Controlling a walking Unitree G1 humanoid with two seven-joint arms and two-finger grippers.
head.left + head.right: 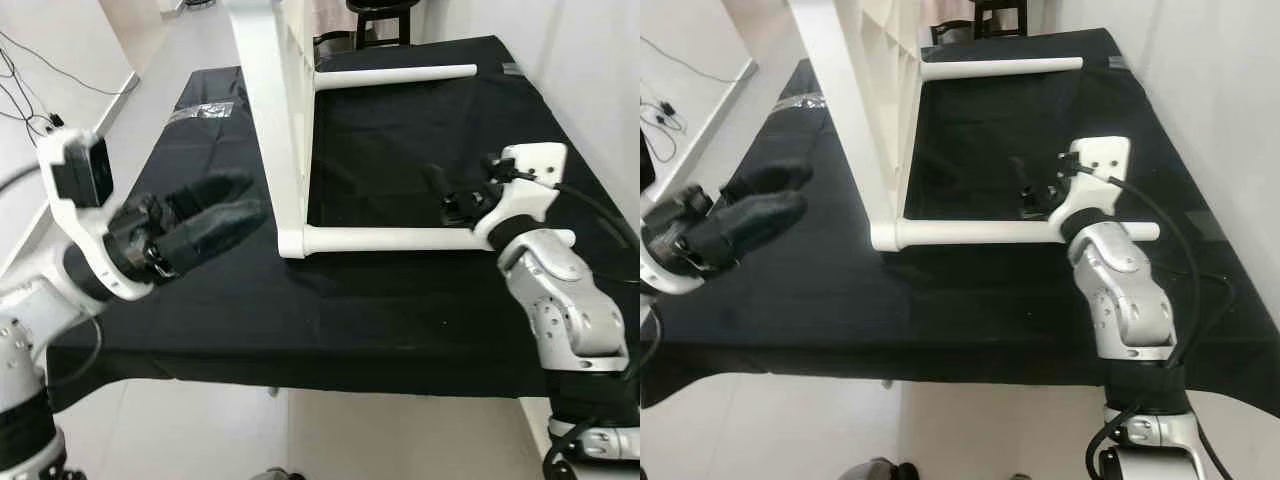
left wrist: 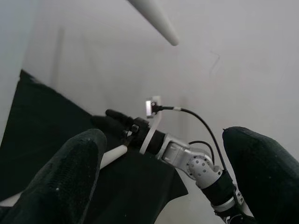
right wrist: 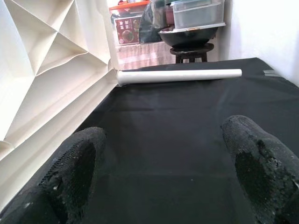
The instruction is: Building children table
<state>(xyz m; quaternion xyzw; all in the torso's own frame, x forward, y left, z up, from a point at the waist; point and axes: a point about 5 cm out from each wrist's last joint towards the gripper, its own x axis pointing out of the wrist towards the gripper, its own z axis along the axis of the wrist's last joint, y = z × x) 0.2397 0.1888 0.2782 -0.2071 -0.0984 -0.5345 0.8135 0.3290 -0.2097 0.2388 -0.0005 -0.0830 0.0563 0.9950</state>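
A white children's table lies on its side on the black-clothed worktable [image 1: 380, 330]. Its tabletop panel [image 1: 272, 100] stands upright, and its ribbed underside [image 3: 51, 60] faces my right gripper. Two white legs stick out to the right, the near leg [image 1: 390, 239] and the far leg [image 1: 400, 75]. My right gripper [image 1: 447, 196] is open just behind the near leg, over the cloth between the legs, holding nothing. My left gripper [image 1: 232, 207] hovers open left of the panel's lower corner, also holding nothing. In the left wrist view its fingers [image 2: 70, 177] frame my right arm [image 2: 187, 158].
A strip of clear tape lies on the cloth's far left. Behind the worktable stands a black stool [image 3: 189, 46] with a pot and containers on it. A wall runs close along the right side. Cables [image 1: 30, 80] hang along the wall at left.
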